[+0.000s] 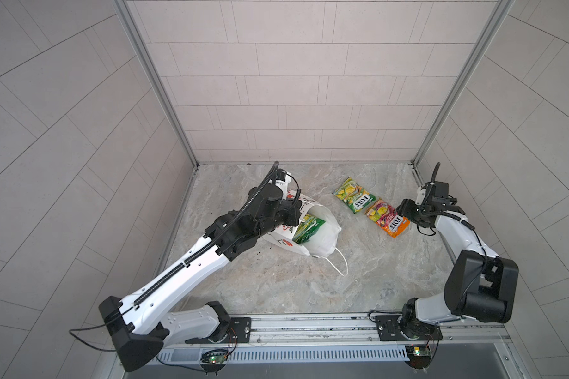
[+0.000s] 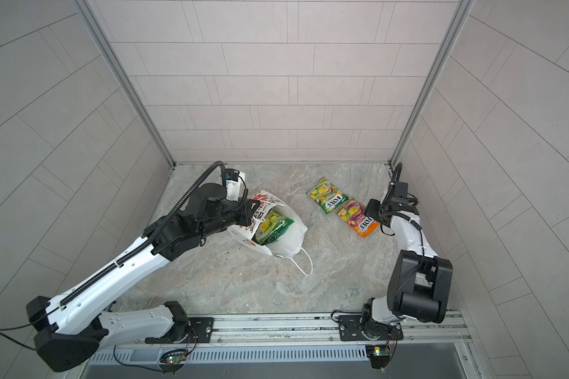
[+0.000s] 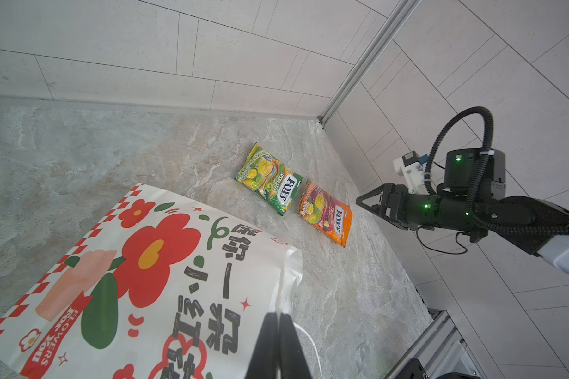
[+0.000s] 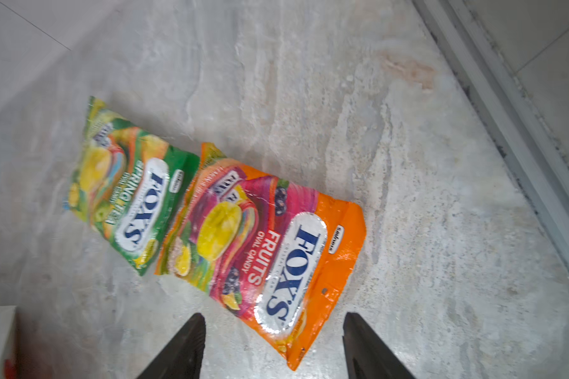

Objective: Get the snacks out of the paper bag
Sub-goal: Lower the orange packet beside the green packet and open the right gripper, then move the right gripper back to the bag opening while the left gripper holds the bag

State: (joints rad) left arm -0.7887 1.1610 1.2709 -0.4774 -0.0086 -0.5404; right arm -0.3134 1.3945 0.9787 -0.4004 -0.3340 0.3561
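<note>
We see the paper bag (image 1: 322, 236) lying tilted on the table (image 1: 276, 288), left of the middle in both top views, its mouth gaping up towards the camera. The left tool (image 3: 278, 323) has its fingers pressed fully together on the bag at the rim of the mouth, where a white cord runs into them; in the left wrist view the printed side with the red flower spreads out just beyond the fingertips. A second cord handle (image 1: 340, 262) trails loose on the table at the near side of the bag.

Inside the mouth we make out glossy yellow-green packaging (image 2: 271, 226), touching the bag's inner wall; how many snacks sit in there we cannot tell.

Two snacks lie flat on the table, well apart from the bag, to its right. The yellow-green packet (image 1: 353, 195) is the farther one, and the orange-pink packet (image 1: 386, 218) lies just beside it, their near edges touching or slightly overlapping in the right wrist view.

The right tool (image 4: 273, 314) stands with its jaws spread wide and holds nothing. It hovers close to the orange-pink packet's end, whose corner shows between the two dark fingers (image 4: 184, 347).
</note>
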